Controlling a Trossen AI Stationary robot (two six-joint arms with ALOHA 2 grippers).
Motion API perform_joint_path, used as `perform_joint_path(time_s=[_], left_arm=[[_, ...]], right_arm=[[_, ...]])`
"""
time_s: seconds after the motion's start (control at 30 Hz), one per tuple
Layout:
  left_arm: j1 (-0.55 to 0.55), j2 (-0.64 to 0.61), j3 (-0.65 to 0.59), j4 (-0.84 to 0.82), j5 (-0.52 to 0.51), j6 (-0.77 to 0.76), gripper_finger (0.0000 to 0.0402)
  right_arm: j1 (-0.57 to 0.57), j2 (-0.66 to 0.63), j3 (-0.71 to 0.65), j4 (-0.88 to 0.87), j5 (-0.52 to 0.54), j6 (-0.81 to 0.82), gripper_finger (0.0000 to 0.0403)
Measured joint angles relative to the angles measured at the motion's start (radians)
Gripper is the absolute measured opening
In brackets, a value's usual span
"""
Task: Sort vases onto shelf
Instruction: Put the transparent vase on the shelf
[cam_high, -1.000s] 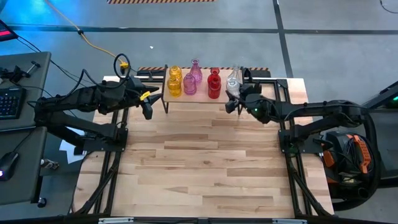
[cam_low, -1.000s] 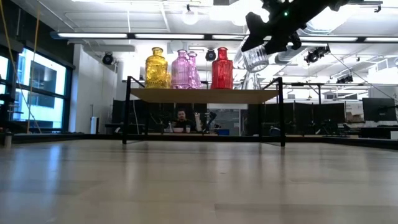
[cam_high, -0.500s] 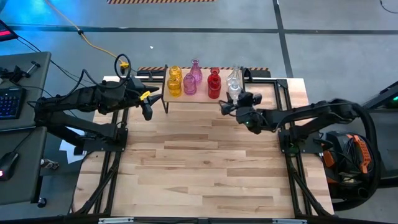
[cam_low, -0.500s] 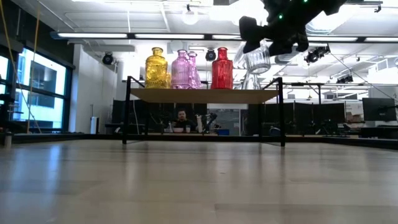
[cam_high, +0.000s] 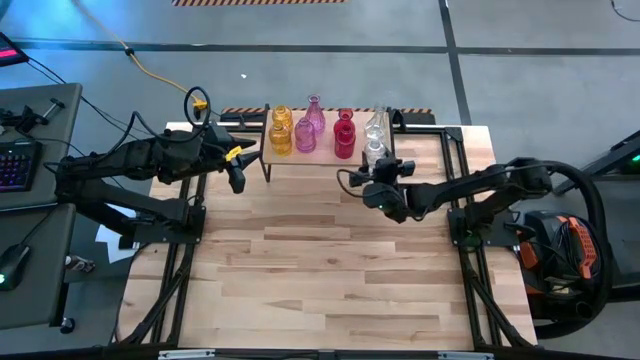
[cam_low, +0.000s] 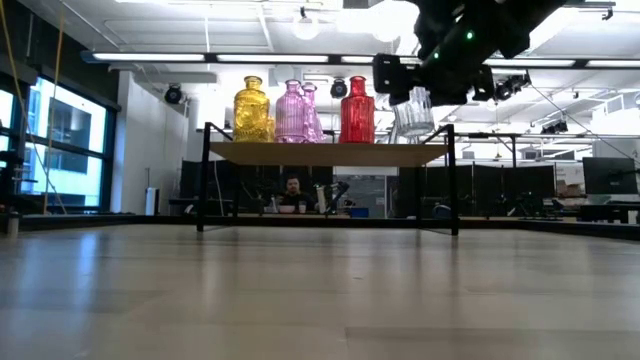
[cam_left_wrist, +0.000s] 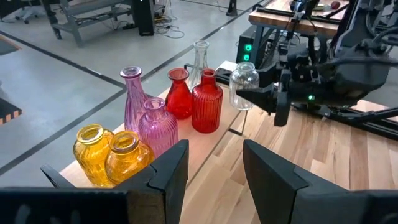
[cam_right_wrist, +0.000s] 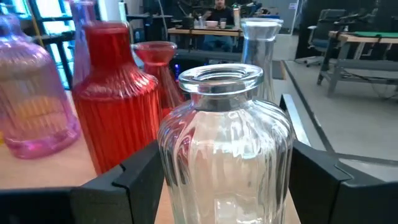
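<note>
The shelf (cam_high: 322, 155) stands at the table's far edge. On it stand two yellow vases (cam_left_wrist: 127, 158), two pink vases (cam_left_wrist: 157, 124), two red vases (cam_left_wrist: 207, 102) and a tall clear vase (cam_left_wrist: 200, 59), each on its base. My right gripper (cam_right_wrist: 227, 180) is shut on a ribbed clear vase (cam_low: 413, 110) at the shelf's right front corner; its base shows just above the shelf top in the low view. My left gripper (cam_left_wrist: 214, 165) waits open left of the shelf, with nothing between its fingers. My right gripper pinches the clear vase's belly (cam_right_wrist: 171, 174) between its two fingers (cam_right_wrist: 127, 180), one on each opposite side. The fingers come level, slanting in from the table's near right. The vase stands upright in the hold; I cannot tell whether its base touches the shelf.
The wooden tabletop (cam_high: 320, 260) stretches from the shelf to the near edge. A desk with a keyboard (cam_high: 15, 165) stands off the table's left. Black frame rails (cam_high: 470, 290) run along both sides. A person (cam_low: 291, 188) sits far behind the shelf.
My right gripper has gone down and toward the table's near edge, a little leftward, and has turned. The clear vase, tilted and higher a second ago, now stands upright and lower at the shelf's right front corner.
</note>
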Motion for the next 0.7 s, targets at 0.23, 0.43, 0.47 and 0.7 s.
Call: perform_joint_path(time_s=[0.23,0.43,0.47,0.7], left_arm=[[0.000,0.000,0.000,0.000,0.000,0.031,0.0145],[0.000,0.000,0.000,0.000,0.000,0.054,0.0145],[0.000,0.000,0.000,0.000,0.000,0.059,0.0145],[0.000,0.000,0.000,0.000,0.000,0.060,0.0145]], right_arm=[[-0.009,0.051,0.000,0.000,0.050,0.079,0.0250],[-0.030,0.078,0.000,0.027,0.047,0.082,0.0250],[-0.037,0.080,0.000,0.030,0.047,0.083,0.0250],[-0.074,0.097,0.002,0.055,0.028,0.082,0.0250]])
